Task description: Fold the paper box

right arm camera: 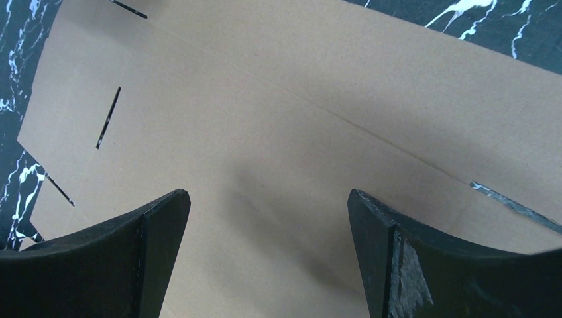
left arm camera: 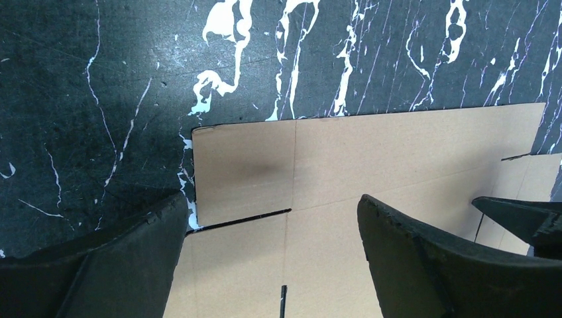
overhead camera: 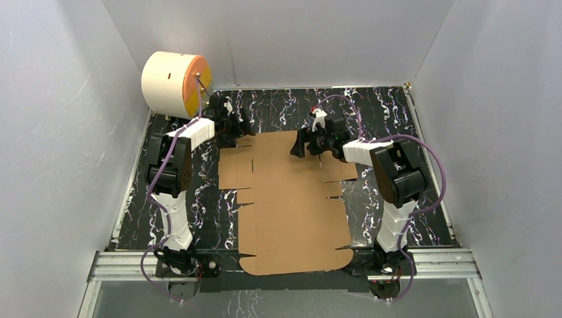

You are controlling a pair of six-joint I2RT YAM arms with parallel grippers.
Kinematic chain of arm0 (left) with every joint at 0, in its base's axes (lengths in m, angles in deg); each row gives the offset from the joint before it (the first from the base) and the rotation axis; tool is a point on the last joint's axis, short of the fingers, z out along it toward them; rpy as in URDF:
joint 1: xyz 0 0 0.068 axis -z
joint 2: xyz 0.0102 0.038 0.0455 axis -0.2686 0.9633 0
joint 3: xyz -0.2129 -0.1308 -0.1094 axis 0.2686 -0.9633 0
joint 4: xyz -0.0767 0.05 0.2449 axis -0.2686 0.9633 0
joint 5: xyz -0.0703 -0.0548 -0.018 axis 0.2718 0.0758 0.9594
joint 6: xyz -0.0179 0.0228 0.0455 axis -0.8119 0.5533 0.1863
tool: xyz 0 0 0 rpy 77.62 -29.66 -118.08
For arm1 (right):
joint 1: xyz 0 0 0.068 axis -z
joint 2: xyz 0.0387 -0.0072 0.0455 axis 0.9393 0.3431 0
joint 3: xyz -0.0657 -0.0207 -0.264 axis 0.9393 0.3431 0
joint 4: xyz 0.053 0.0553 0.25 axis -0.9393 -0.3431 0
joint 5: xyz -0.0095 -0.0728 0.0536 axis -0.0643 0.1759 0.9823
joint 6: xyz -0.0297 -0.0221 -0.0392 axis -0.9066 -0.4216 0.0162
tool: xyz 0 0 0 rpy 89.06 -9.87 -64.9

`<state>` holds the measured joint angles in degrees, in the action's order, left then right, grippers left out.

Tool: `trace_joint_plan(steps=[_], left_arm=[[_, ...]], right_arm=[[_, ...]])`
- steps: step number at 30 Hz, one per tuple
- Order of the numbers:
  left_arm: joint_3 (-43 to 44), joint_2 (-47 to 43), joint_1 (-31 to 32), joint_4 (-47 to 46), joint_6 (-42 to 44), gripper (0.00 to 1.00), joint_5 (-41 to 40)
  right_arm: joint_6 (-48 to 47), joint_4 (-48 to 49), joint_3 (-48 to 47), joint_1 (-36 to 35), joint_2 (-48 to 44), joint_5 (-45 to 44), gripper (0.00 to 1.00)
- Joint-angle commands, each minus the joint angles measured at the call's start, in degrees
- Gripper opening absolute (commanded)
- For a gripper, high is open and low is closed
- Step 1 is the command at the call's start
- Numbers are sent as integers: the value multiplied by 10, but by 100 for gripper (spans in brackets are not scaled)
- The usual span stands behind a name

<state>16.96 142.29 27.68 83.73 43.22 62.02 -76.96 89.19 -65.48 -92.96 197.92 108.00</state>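
Note:
The paper box [overhead camera: 291, 199] is a flat brown die-cut cardboard sheet with flaps and slits, lying on the black marbled table from the near edge to well past mid-table. My left gripper [overhead camera: 233, 126] hovers open over the sheet's far left corner; the left wrist view shows that corner [left arm camera: 371, 159] and a slit between the spread fingers [left arm camera: 424, 258]. My right gripper [overhead camera: 310, 140] hovers open over the sheet's far right part; the right wrist view shows bare cardboard [right arm camera: 278, 132] between its spread fingers [right arm camera: 397, 258]. Neither gripper holds anything.
A cream cylinder with an orange face [overhead camera: 175, 83] stands at the back left corner, just behind the left gripper. Grey walls enclose the table on three sides. A metal rail [overhead camera: 285, 262] runs along the near edge by the arm bases.

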Motion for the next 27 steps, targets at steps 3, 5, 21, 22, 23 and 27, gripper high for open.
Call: trace_joint_plan(steps=[3, 5, 21, 22, 23, 27], left_arm=[[5, 15, 1, 14, -12, 96, 33], [5, 13, 1, 14, -13, 95, 38], [3, -35, 0, -24, -75, 95, 128], [2, -41, 0, -28, -78, 95, 129], [0, -46, 0, -32, -80, 95, 129], [0, -57, 1, -37, -83, 95, 141]], right_arm=[[-5, 36, 9, -8, 11, 3, 99], [-5, 36, 11, -10, 13, 1, 99], [-3, 40, 24, -17, 12, 0, 99], [-3, 41, 25, -17, 13, -1, 98], [-3, 41, 25, -17, 13, -1, 98], [-1, 45, 28, -18, 16, 0, 99]])
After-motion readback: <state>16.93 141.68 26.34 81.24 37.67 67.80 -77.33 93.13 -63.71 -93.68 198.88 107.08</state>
